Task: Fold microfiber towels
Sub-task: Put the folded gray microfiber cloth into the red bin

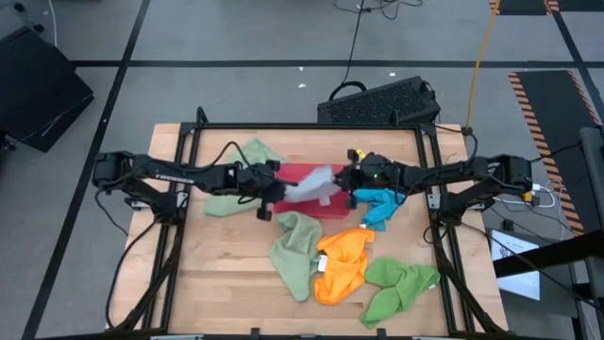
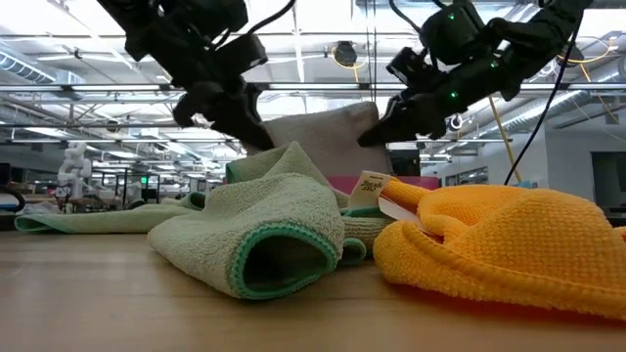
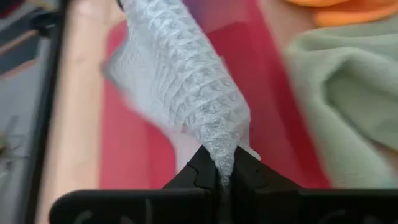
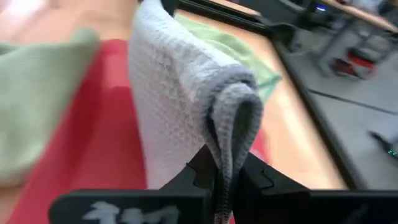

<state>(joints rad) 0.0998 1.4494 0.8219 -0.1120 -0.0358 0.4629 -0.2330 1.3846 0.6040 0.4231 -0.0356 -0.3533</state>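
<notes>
At the middle left of the high view, a sage green towel [image 1: 247, 162] lies partly under the left arm, so some of it is hidden. Next to it, the left gripper [image 1: 275, 194] has its fingers pinched tight on one end of the grey-blue towel [image 1: 310, 184]. That towel hangs in the air between the two grippers, just above the red tray [image 1: 304, 172] in the middle of the picture. The tray is partly covered by the towel and the arms (broad red areas show above and below the towel), and it is hard to tell if anything lies in it. The right gripper [image 1: 345, 183] pinches the other end of the grey-blue towel, fingers closed on a folded edge.

Lower down sit a second sage green towel [image 1: 294, 251], then the orange towel [image 1: 342, 264], then the bright green towel [image 1: 398, 287] at the lower right. The bright blue towel [image 1: 378, 207] lies half hidden under the right arm.
</notes>
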